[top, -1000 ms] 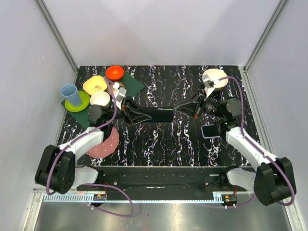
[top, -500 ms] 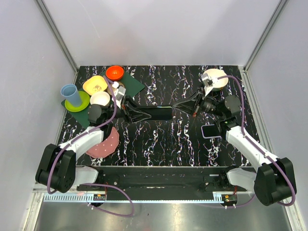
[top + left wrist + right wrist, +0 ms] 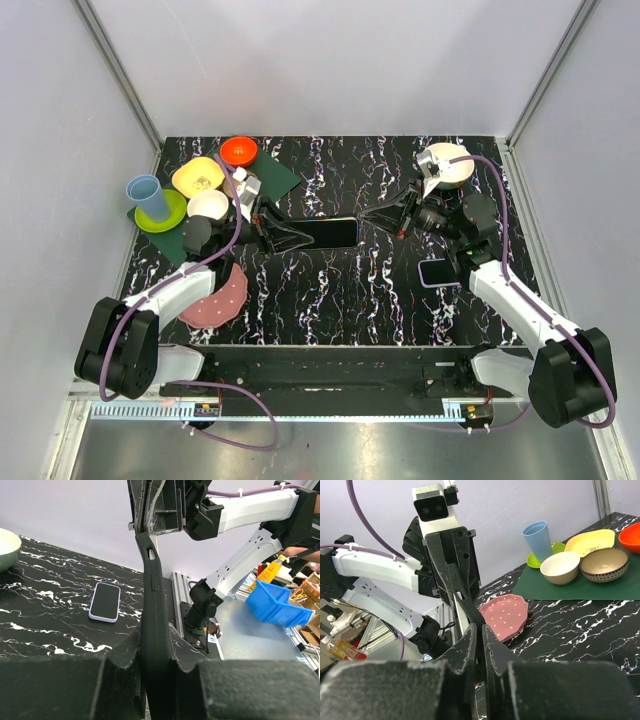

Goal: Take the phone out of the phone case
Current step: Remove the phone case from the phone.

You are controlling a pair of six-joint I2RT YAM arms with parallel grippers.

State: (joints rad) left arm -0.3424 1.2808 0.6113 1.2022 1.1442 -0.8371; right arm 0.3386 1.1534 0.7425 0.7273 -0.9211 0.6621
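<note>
Since a second ago my right claw (image 3: 366, 221) has slid leftward and pinched narrow onto the right end of the black phone case (image 3: 332, 232), while my left claw (image 3: 298, 237) clamps the opposite end, holding it over the bench (image 3: 340, 300) so both ends are braced for prying; whether the phone sits inside, I cannot tell.

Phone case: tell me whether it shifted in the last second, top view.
Yes, slightly. The black phone case, pinched between the left gripper and the right gripper, has drifted up the view, away from the pink plate.
</note>
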